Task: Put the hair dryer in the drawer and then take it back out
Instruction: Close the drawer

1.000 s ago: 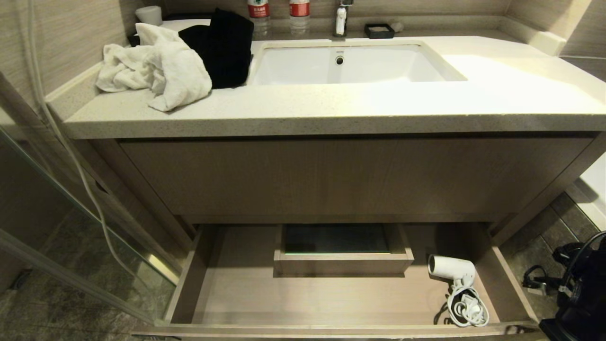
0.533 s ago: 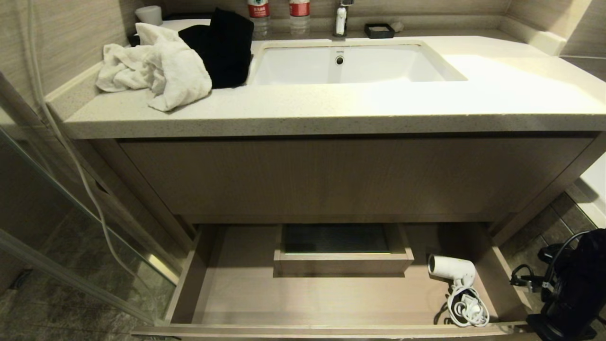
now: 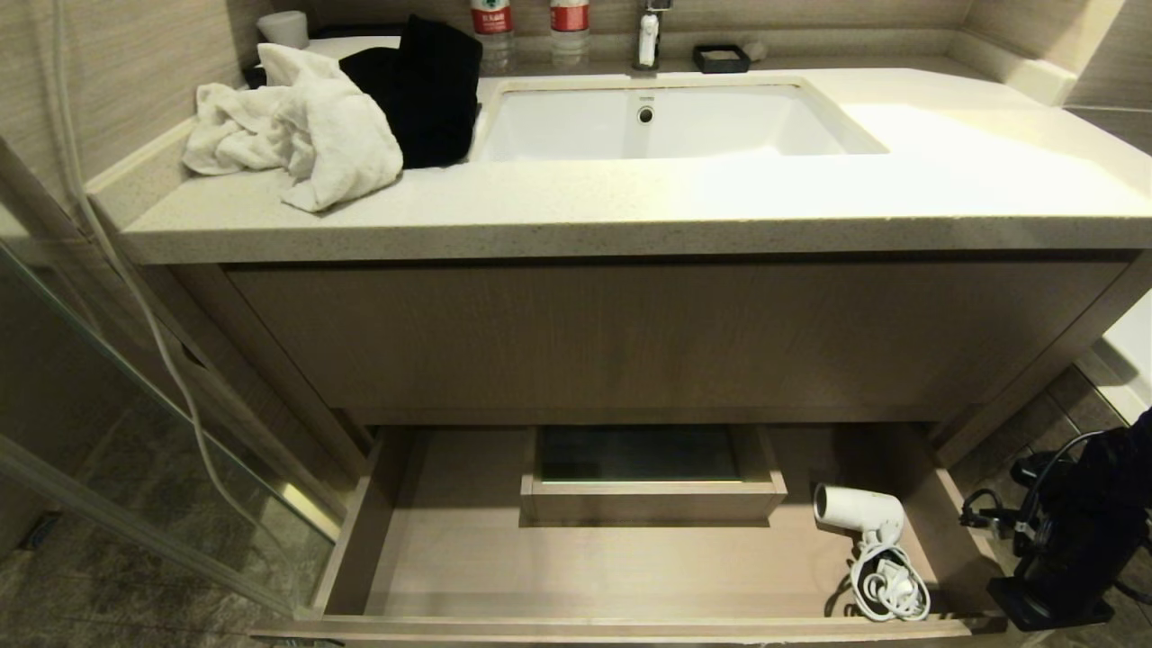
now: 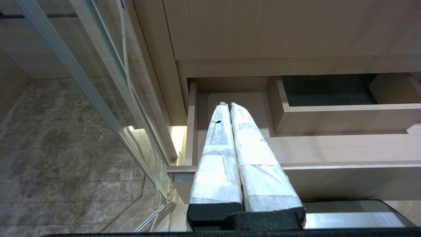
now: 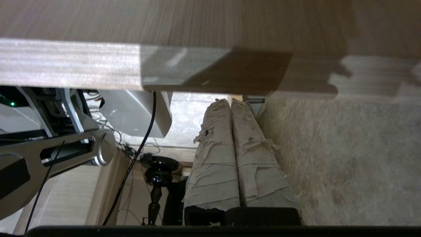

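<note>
The drawer (image 3: 558, 567) stands pulled out under the vanity, with a boxed cut-out (image 3: 648, 499) at its middle. The white hair dryer (image 3: 859, 513) lies on the drawer floor at the right, its coiled cord and plug (image 3: 891, 585) towards the front. My right arm (image 3: 1071, 531) hangs just outside the drawer's right front corner, apart from the dryer. The right gripper (image 5: 230, 100) is shut and empty, its tips just under a wood edge (image 5: 98, 65). Parked before the drawer's left end (image 4: 192, 131), my left gripper (image 4: 228, 104) is shut and holds nothing.
A tall wood panel (image 3: 666, 333) rises behind the drawer under the countertop (image 3: 720, 207). A white towel (image 3: 297, 135) and black cloth (image 3: 423, 90) lie beside the sink (image 3: 783, 126). A glass shower door (image 3: 135, 450) stands at the left. Stone floor (image 5: 345, 158) lies beside the right gripper.
My right arm has moved up and to the left at the picture's right edge, closer to the drawer's right front corner. The hair dryer and drawer have stayed put.
</note>
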{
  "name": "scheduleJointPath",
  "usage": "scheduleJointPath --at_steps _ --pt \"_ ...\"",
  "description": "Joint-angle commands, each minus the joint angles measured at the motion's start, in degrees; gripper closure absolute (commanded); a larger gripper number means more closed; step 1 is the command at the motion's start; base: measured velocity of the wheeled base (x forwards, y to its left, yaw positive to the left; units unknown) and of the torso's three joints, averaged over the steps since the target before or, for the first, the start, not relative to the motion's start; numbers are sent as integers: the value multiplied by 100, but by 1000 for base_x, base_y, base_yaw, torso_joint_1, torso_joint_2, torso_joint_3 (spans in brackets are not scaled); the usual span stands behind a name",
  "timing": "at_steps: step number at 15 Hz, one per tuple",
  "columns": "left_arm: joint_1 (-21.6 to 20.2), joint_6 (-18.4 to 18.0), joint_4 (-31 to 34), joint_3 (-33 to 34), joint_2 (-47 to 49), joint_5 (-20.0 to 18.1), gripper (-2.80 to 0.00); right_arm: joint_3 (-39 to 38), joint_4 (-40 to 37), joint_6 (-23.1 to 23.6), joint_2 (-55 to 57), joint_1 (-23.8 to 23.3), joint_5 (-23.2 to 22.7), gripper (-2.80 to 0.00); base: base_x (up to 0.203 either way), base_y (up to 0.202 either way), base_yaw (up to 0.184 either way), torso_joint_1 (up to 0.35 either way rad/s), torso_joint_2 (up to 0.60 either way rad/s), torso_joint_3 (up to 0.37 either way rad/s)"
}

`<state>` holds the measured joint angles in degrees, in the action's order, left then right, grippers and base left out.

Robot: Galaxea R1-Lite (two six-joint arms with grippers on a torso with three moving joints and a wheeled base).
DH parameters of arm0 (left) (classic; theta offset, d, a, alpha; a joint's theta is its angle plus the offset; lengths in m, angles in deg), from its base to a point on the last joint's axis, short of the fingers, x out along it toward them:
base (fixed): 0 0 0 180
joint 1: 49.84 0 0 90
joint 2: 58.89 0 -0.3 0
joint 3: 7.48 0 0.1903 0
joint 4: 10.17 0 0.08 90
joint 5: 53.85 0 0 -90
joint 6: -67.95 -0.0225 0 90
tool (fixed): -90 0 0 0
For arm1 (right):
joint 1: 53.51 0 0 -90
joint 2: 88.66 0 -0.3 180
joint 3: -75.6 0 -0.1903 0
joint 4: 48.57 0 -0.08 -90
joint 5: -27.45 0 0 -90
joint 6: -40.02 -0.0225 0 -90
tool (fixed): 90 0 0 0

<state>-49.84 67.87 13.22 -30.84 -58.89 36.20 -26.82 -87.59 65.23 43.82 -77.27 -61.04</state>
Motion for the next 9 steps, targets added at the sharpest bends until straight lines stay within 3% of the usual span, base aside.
scheduleJointPath --at_steps 1,6,9 --pt "0 -1 -2 0 -7 4 0 19 10 1 -10 3 7 0 0 0 0 0 0 0" --pt "0 -1 -2 0 -9 4 0 19 632 -43 -116 -6 6 0 0 0 0 0 0 0" --pt "0 0 -2 0 -8 4 0 53 1397 -344 -157 2 -65 0 0 0 0 0 0 0"
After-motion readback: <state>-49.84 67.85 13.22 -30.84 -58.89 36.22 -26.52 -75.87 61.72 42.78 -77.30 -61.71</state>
